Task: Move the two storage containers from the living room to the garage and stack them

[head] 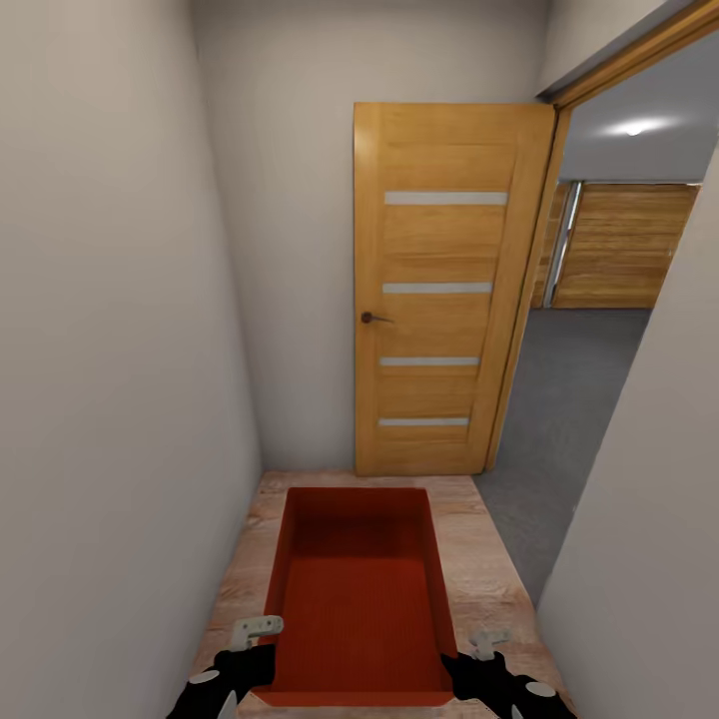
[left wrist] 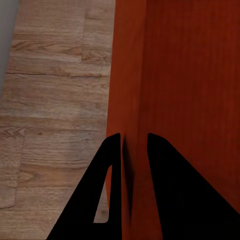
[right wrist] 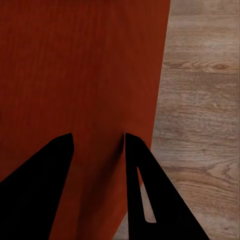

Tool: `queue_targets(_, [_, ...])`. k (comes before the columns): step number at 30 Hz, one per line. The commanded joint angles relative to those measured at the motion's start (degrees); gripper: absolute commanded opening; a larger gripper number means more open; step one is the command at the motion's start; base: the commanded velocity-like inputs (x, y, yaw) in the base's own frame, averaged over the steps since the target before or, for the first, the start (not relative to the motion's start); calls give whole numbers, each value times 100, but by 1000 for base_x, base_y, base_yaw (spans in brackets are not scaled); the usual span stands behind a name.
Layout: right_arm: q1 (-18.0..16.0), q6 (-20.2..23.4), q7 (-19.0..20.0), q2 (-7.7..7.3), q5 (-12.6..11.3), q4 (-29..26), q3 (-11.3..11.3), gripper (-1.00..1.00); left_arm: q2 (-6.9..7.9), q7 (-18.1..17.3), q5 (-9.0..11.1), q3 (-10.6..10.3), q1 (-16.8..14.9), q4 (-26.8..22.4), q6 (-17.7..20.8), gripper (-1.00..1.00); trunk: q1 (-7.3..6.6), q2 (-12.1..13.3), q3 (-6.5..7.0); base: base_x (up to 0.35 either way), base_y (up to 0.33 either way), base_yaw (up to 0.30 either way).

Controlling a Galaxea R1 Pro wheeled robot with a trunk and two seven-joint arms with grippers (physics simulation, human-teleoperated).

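One orange-red storage container [head: 359,589] is held low in front of me, open side up and empty, above light wood plank flooring [head: 479,569]. My left gripper [head: 255,649] is shut on its left wall near the closest corner; the left wrist view shows the wall [left wrist: 190,75] pinched between the black fingers [left wrist: 112,165]. My right gripper [head: 469,659] is shut on the right wall [right wrist: 75,65], one finger inside and one outside. Past an open doorway to the right lies the garage with its dark grey floor [head: 574,399].
I stand in a narrow hallway with pale walls close on the left [head: 110,399] and right [head: 649,559]. An orange-brown wooden door [head: 444,290] stands open straight ahead. A wood-panelled wall or garage door [head: 624,245] closes the far side of the garage.
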Motion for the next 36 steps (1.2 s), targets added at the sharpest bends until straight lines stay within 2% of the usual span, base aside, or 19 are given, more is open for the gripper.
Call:
queue_targets(1, [-2,-8,57,65,107,13,-66,-100,-69,26,-9,37,-5,-24,34,-100,5,-7,-9,327,0,0])
queue_targets(36, [-2,-22,79,64,115,13,-58,-100,-70,26,-9,37,-5,-28,40,-100,5,-7,-9,327,0,0])
